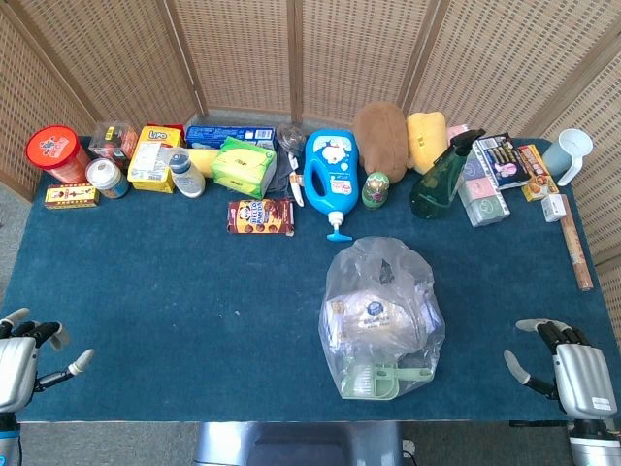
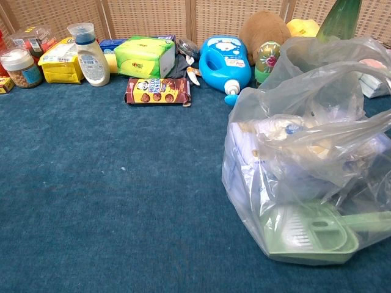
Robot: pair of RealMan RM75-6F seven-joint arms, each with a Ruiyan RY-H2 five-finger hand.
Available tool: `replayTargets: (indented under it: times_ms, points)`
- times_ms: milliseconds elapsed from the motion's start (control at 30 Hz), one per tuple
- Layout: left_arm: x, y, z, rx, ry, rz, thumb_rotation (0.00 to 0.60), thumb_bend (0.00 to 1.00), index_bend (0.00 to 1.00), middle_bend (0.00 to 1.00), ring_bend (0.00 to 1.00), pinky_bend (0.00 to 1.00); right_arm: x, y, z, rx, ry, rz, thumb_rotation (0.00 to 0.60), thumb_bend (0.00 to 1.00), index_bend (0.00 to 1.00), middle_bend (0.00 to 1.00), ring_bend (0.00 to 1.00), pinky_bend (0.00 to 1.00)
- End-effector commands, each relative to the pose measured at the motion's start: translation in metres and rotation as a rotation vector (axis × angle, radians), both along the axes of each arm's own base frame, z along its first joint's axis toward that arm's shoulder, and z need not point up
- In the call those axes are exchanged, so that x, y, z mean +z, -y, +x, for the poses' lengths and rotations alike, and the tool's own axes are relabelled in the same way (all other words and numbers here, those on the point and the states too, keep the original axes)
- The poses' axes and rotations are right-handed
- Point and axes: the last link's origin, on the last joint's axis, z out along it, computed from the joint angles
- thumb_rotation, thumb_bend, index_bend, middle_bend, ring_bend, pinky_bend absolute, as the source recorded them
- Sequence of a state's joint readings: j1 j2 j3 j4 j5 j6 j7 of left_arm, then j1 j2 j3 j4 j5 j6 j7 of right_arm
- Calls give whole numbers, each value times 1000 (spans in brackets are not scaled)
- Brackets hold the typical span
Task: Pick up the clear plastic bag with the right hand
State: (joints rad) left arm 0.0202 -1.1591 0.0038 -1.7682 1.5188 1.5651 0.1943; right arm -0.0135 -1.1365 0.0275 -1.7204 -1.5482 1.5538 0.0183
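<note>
The clear plastic bag (image 1: 380, 316) stands on the blue table (image 1: 175, 291), right of centre near the front edge. It holds white packets and a pale green scoop. In the chest view the bag (image 2: 305, 159) fills the right half, its crumpled top gaping. My right hand (image 1: 568, 367) hovers at the front right corner, well to the right of the bag, fingers apart and holding nothing. At the front left corner my left hand (image 1: 29, 354) also holds nothing, fingers spread. Neither hand shows in the chest view.
Along the back edge stands a row of goods: red tub (image 1: 58, 153), yellow box (image 1: 155, 157), green tissue pack (image 1: 244, 166), blue bottle (image 1: 332, 175), brown plush (image 1: 381, 136), green spray bottle (image 1: 441, 177), white cup (image 1: 571, 153). A cookie box (image 1: 261, 216) lies forward of them. Wicker screens stand behind.
</note>
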Motion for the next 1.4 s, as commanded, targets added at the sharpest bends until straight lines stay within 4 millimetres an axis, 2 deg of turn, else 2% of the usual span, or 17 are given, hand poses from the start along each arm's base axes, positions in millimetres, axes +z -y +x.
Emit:
replayTargets:
  times_ms: [33,767,967,1400]
  points:
    - [0,0,-1,3,-1,-2,0,134,548,583,435,167,-1,0,0,-2,-2,3,102,347,345,384,323,264]
    - [2,-4,-4,2,-6,0,0,134,547,583,435,167,-4,7,6,17,41,27,101,348,345,383,323,264]
    - [1,-6,-3,-3,-7,-1,0,134,547,583,436,167,-8,18,13,45,109,70,102,347,345,384,323,264]
    - [-3,-12,-3,-9,-1,-17,0,135,547,583,435,167,-33,34,42,124,217,191,100,341,345,380,324,269]
